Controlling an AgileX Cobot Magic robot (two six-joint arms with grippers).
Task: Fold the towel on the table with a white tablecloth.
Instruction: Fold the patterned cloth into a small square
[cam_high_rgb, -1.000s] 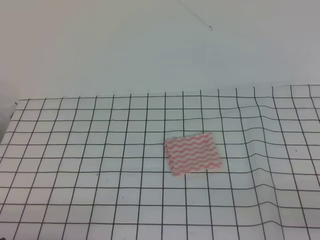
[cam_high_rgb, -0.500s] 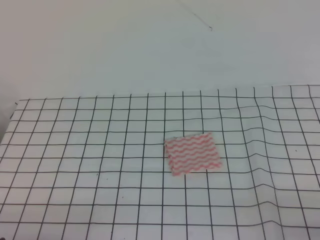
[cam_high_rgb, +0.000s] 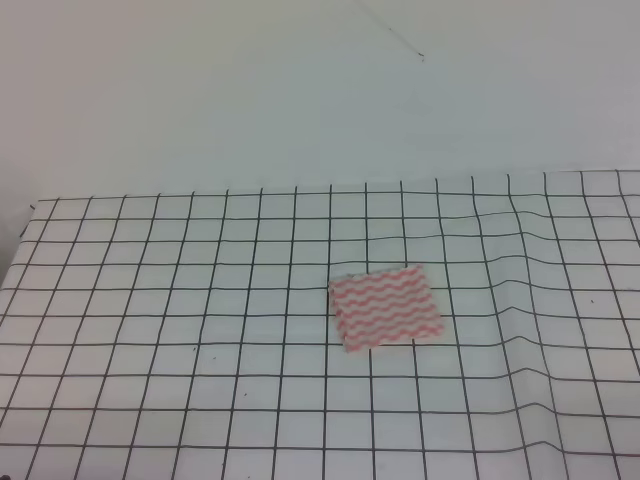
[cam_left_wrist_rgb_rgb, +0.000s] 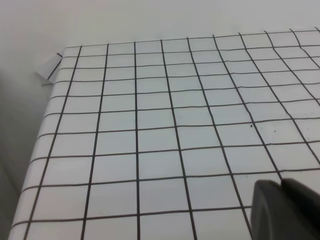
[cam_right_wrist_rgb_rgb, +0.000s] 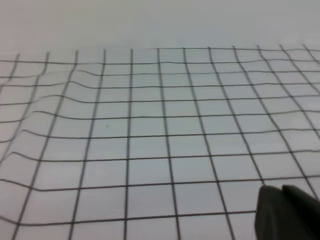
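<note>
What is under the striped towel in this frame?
The towel lies flat on the white tablecloth, whose black grid runs up to its edges. The cloth beneath the towel is covered, and the table itself is hidden by the tablecloth.

Bright, even, nearly shadowless light; all views soft, the right wrist view blurriest.

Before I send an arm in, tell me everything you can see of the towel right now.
The towel is a thin white cloth with pink-red wavy stripes, roughly rectangular and a little skewed against the grid. It lies flat on the white tablecloth, slightly right of centre in the high view. Its left edge looks doubled, so it may already be folded, though that is hard to confirm. Nothing but the tablecloth touches it. Neither wrist view shows it.
</note>
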